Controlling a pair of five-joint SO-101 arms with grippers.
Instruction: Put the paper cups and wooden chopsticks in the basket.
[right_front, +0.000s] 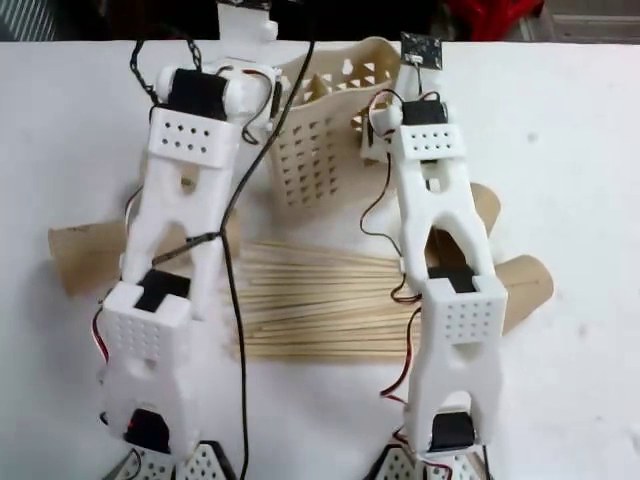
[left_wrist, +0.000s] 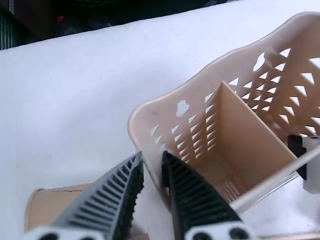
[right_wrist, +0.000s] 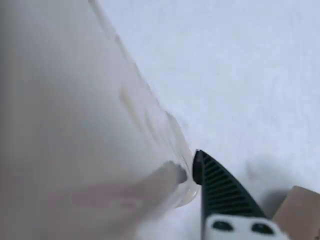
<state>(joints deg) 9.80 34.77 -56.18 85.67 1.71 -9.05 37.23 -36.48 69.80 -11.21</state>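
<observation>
— How is the left pincer (left_wrist: 152, 192)?
— Narrowly apart, gripping the rim, at the basket (left_wrist: 235, 125) corner, its arm stretched forward.
— And the right pincer (right_wrist: 192, 172)?
— Close against the basket's outer wall. Apart or together, I cannot tell.
— The goods?
— The wooden chopsticks (right_front: 320, 300) are heaped on the table (right_front: 570, 150) between the arms, and paper cups (right_front: 85, 255) lie sideways on either side.

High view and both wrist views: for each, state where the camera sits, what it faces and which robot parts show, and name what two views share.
High view: above the table, looking down; left arm, right arm, basket, chopsticks, paper cups.
Left wrist view: on the left wrist, facing the basket's corner past the left gripper.
Right wrist view: on the right wrist, close against a blurred pale surface; right gripper shows.
Shared: basket, high and left wrist views.
</observation>
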